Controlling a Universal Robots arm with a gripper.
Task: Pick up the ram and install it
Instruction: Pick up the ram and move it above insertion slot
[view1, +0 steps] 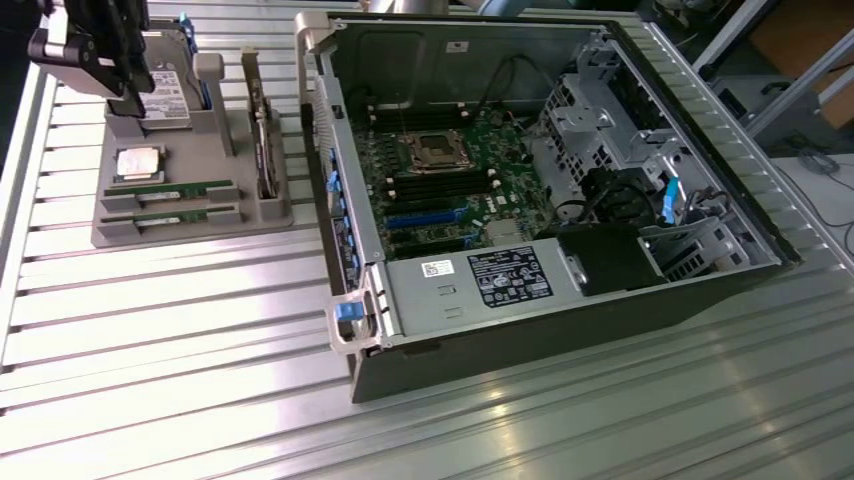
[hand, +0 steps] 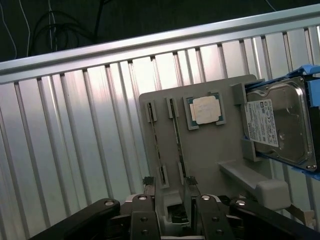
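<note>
Two ram sticks lie side by side in slots of a grey holder tray (view1: 147, 232) at the exterior view's left: one ram stick (view1: 168, 190) and a second ram stick (view1: 168, 213), both green with white labels. The wrist view looks down on them edge-on, as ram (hand: 156, 142) and ram (hand: 178, 142). My gripper (view1: 131, 92) hangs above the tray's near end, in line with the ram sticks, and touches nothing. In the wrist view the gripper (hand: 171, 187) is open, its fingers (hand: 149, 189) apart with nothing between them. The open computer case (view1: 534, 330) shows the motherboard's black memory slots (view1: 430, 186).
The tray also holds a silver CPU chip (view1: 139, 162), a hard drive (hand: 277, 125) in a blue frame and an upright card with a metal bracket (view1: 267, 150). Everything rests on a ribbed metal table (view1: 174, 380). The case's tall walls ring the motherboard.
</note>
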